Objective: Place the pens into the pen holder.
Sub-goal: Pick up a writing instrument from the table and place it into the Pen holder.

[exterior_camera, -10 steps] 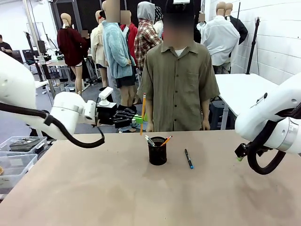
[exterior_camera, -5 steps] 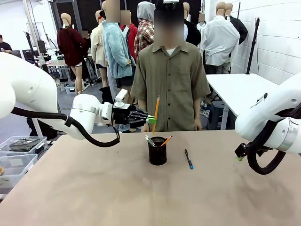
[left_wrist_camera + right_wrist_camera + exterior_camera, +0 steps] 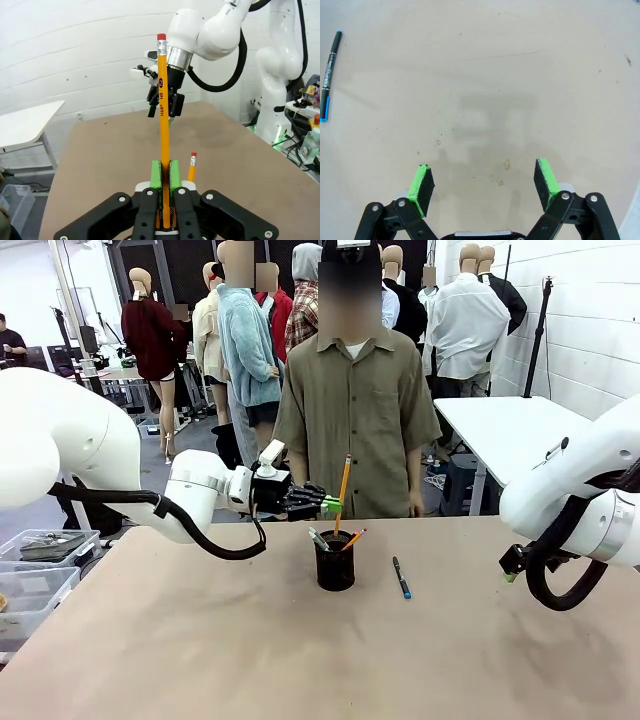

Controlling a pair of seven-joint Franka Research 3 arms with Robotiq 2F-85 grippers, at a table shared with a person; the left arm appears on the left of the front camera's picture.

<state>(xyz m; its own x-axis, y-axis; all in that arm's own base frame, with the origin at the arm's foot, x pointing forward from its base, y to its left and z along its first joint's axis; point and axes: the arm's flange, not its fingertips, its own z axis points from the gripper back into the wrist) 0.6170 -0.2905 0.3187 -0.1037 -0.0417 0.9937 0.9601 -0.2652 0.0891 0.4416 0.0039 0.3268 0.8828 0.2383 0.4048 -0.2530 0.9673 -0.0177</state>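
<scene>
Tan tabletop (image 3: 200, 640), left arm (image 3: 200, 490) level above pen holder (image 3: 335, 565), left fingers (image 3: 155, 172) pinching yellow pencil (image 3: 161, 100) near upright, eraser up, right fingers (image 3: 420, 182) spread.

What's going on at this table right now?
The left gripper is shut on a yellow pencil, held nearly upright with its lower tip about at the mouth of the black mesh pen holder, which already has a few pens in it. A dark pen with a blue tip lies on the table to the holder's right. The right gripper hangs open over bare tabletop. A person stands at the far side.
</scene>
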